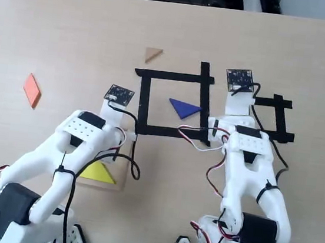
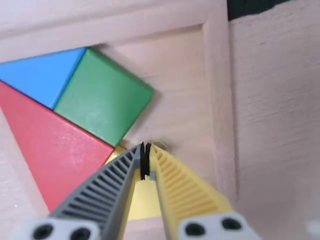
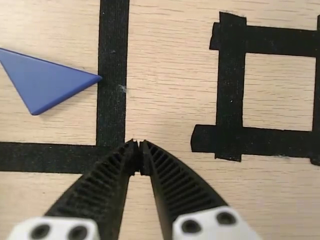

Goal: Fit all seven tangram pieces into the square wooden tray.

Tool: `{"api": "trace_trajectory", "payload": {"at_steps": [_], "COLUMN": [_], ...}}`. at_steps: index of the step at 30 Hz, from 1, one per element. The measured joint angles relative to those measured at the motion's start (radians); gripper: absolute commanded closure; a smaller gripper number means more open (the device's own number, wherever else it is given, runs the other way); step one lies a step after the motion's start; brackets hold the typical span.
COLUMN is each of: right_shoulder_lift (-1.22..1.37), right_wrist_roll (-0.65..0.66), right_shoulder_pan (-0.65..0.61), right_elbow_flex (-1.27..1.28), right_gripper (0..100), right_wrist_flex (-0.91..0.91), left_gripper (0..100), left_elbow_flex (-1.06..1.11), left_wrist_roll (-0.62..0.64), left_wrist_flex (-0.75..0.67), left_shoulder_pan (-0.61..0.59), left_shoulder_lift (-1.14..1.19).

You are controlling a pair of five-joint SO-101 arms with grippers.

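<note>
The wooden tray (image 2: 218, 95) holds a light blue triangle (image 2: 40, 75), a green square (image 2: 102, 97), a red triangle (image 2: 55, 155) and a yellow triangle (image 2: 142, 200). My left gripper (image 2: 144, 150) is shut just above the yellow triangle's tip, holding nothing. In the high view the left arm covers most of the tray (image 1: 121, 180), with the yellow triangle (image 1: 98, 172) showing. A dark blue triangle (image 1: 185, 108) lies inside the large black tape square (image 1: 144, 98). My right gripper (image 3: 137, 145) is shut and empty over that square's near right corner, the dark blue triangle (image 3: 45, 82) beyond it.
An orange parallelogram (image 1: 32, 89) lies far left on the table. A small tan triangle (image 1: 153, 54) rests beyond the large tape square. A smaller tape square (image 1: 273, 117) is marked on the right. Cables trail from both arms.
</note>
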Motion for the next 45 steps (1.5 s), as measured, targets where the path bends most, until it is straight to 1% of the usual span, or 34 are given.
{"api": "trace_trajectory", "payload": {"at_steps": [13, 17, 20, 23, 27, 33, 40, 43, 45], "right_shoulder_lift": [0.0, 0.0, 0.0, 0.0, 0.0, 0.0, 0.0, 0.0, 0.0], "right_wrist_roll": [0.0, 0.0, 0.0, 0.0, 0.0, 0.0, 0.0, 0.0, 0.0], "right_shoulder_pan": [0.0, 0.0, 0.0, 0.0, 0.0, 0.0, 0.0, 0.0, 0.0], "right_elbow_flex": [0.0, 0.0, 0.0, 0.0, 0.0, 0.0, 0.0, 0.0, 0.0], "right_gripper": [98.7, 98.7, 98.7, 98.7, 98.7, 98.7, 98.7, 98.7, 98.7], "right_wrist_flex": [0.0, 0.0, 0.0, 0.0, 0.0, 0.0, 0.0, 0.0, 0.0], "left_gripper": [95, 95, 95, 95, 95, 95, 95, 95, 95], "left_elbow_flex": [-0.089, -0.091, -0.126, -0.17, -0.178, -0.186, -0.203, -0.255, -0.308], "left_wrist_roll": [0.0, 0.0, 0.0, 0.0, -0.002, -0.003, -0.002, -0.002, -0.002], "left_wrist_flex": [-0.003, -0.087, -0.104, -0.087, -0.081, -0.08, -0.068, -0.023, 0.032], "left_shoulder_pan": [-0.005, -0.005, -0.003, -0.003, -0.008, -0.066, -0.069, -0.08, -0.083], "left_shoulder_lift": [0.0, 0.061, 0.129, 0.166, 0.17, 0.172, 0.175, 0.176, 0.176]}}
